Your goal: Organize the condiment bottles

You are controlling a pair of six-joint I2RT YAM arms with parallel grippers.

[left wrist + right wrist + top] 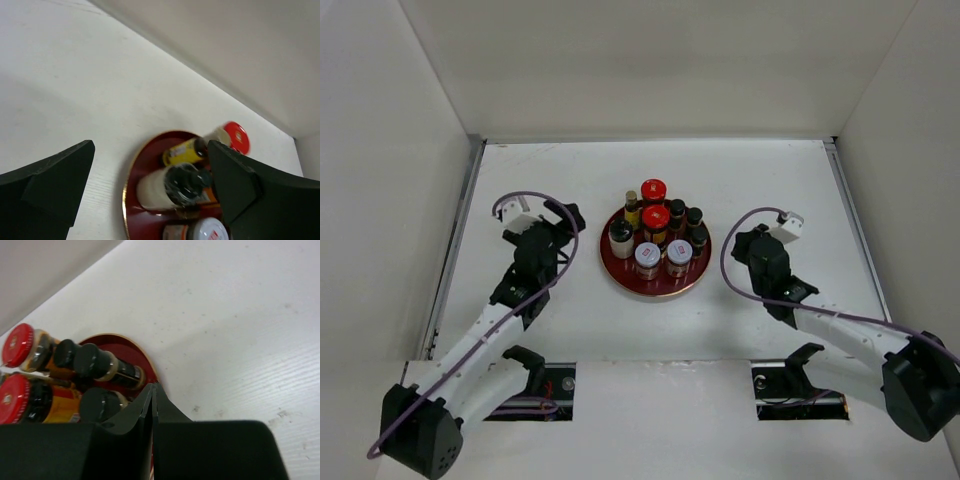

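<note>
The condiment bottles (657,235) crowd the round red tray (655,292) mid-table, likely rigid, slick, tippy glass best pinched around the body below the cap; left tool (568,215) gapes empty, right tool (152,387) clenched on nothing.

The left arm (480,340) rises from the lower left corner of the top view and slants up and right toward the centre; its left tool (150,150) has both fingers spread wide apart, one at each lower corner of its wrist view. The right arm (840,325) reaches from the lower right corner up and left; the right tool (153,390) has its fingers pressed together along a thin seam.
</note>
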